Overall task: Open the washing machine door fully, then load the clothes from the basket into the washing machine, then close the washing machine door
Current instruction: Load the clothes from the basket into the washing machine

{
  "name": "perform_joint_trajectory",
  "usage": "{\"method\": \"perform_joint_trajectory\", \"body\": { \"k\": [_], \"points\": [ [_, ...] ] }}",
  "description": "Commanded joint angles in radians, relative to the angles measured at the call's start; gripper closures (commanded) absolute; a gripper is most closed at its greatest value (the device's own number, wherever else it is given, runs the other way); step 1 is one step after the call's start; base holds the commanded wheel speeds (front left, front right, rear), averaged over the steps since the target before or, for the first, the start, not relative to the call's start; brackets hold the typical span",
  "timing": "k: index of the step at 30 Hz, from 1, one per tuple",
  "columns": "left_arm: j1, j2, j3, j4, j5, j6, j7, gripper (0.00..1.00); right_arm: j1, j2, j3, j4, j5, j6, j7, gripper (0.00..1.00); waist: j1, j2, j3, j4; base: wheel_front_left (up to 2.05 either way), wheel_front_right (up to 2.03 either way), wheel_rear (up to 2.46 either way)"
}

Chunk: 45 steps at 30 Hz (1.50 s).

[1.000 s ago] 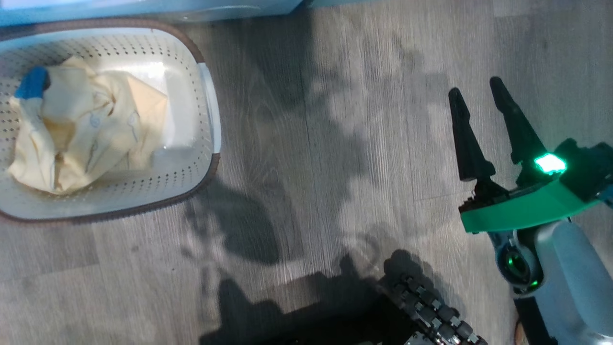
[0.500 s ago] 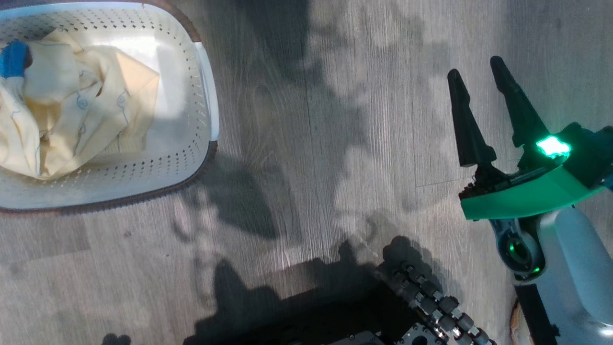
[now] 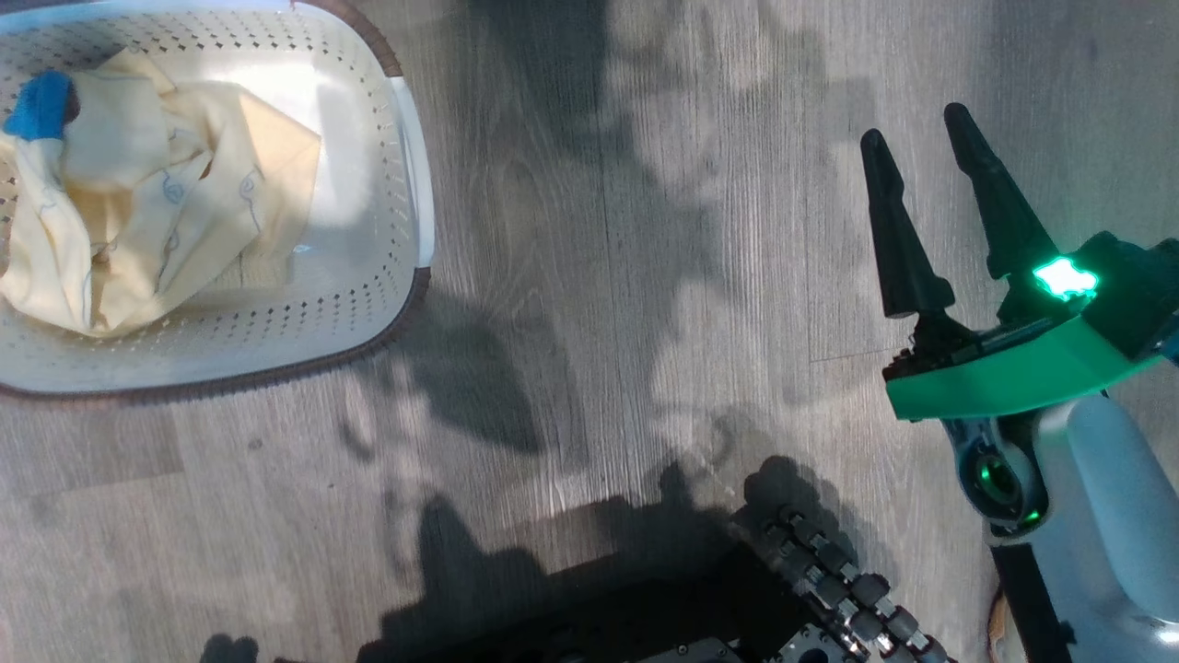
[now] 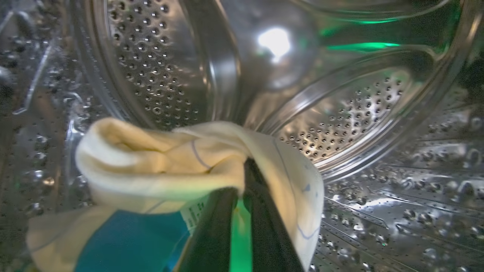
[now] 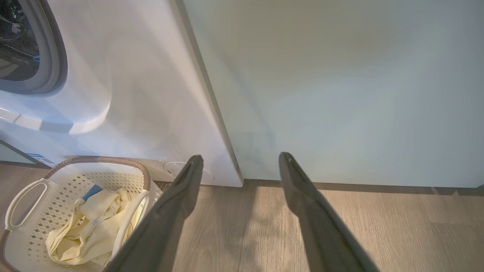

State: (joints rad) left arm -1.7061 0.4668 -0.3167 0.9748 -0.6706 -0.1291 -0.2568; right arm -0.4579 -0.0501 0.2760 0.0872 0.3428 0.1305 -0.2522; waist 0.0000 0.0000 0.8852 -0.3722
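Clothes: soft pale yellow garments, crumpled, with faint blue line print and one bright blue patch. A heap lies in the basket, which is cream, perforated and brown-rimmed, standing on the floor at the foot of the washing machine. One further garment, pale yellow with a blue patch and a white tag, hangs inside the washing machine's perforated steel drum. Left gripper: jaws clenched on that garment, cloth folded over the tips. Right gripper: jaws spread wide, holding nothing, above floor off the washing machine's right corner.
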Motion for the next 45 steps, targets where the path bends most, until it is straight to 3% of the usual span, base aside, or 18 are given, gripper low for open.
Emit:
{"method": "perform_joint_trajectory", "body": {
  "k": [1,9,24,32,34,36,41,45],
  "points": [
    [-0.011,0.029,0.016,-0.044,0.012,-0.001,-0.005,1.0,0.025,0.0,0.008,-0.021,-0.003,0.0,-0.01,0.0,0.0,0.0,-0.002,0.0,0.0,0.0,0.0],
    [0.025,0.034,0.075,-0.053,0.064,-0.001,-0.005,1.0,0.027,0.0,0.009,-0.021,-0.003,0.0,-0.01,0.0,0.0,0.0,-0.009,-0.009,0.0,0.0,0.0],
    [0.064,-0.027,0.279,-0.184,0.234,-0.001,-0.005,1.0,0.041,-0.022,-0.001,-0.027,-0.009,0.0,-0.01,0.0,0.0,0.0,-0.02,-0.002,0.0,0.0,0.0],
    [0.103,-0.055,0.258,-0.228,0.231,-0.001,-0.005,1.0,0.039,-0.026,0.002,-0.027,-0.012,0.0,-0.01,0.0,0.0,0.0,-0.019,0.002,0.0,0.0,0.0],
    [0.119,-0.057,0.243,-0.204,0.229,-0.001,-0.005,0.57,0.041,-0.028,0.004,-0.026,-0.013,0.0,-0.01,0.0,0.0,0.0,-0.023,0.003,0.0,0.0,0.0],
    [0.131,-0.061,0.235,-0.152,0.234,-0.001,-0.005,0.0,0.044,-0.03,0.004,-0.024,-0.014,0.0,-0.01,0.0,0.0,0.0,-0.029,0.006,0.0,0.0,0.0],
    [0.115,-0.071,0.193,0.024,0.25,-0.001,-0.005,0.0,0.056,-0.037,-0.004,-0.02,-0.015,0.0,-0.01,0.0,0.0,0.0,-0.05,0.019,0.0,0.0,0.0],
    [0.115,-0.086,0.162,0.082,0.258,-0.001,-0.005,0.0,0.058,-0.039,-0.014,-0.018,-0.015,0.0,-0.01,0.0,0.0,0.0,-0.076,0.033,0.0,0.0,0.0]
  ]
}}
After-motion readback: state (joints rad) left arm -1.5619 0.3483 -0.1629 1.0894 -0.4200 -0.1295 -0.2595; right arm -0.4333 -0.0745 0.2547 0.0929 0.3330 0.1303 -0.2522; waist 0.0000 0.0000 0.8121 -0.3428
